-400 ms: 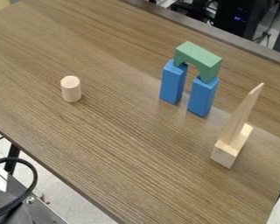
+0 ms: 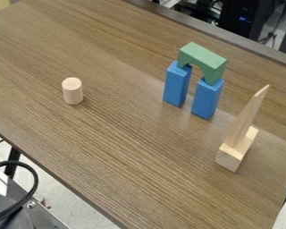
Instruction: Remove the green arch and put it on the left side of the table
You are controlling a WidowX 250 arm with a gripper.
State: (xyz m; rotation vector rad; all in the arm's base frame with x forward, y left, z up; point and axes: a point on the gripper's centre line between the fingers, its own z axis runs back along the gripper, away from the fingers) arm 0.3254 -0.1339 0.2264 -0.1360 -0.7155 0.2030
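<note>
At the view's lower left, I record a looped black cable (image 2: 36,179) above a pale floor (image 2: 68,208). The wood-grain counter (image 2: 121,147) carries a pale wooden block (image 2: 231,159) with a pointed piece (image 2: 247,117) upright on it, right, and an upright wooden cylinder (image 2: 73,91), left. Farther back, the green arch (image 2: 203,59) bridges two upright blue blocks (image 2: 177,85). Dark equipment (image 2: 236,20) lies beyond. The jaws are open; I cannot tell the arch's position relative to them.
</note>
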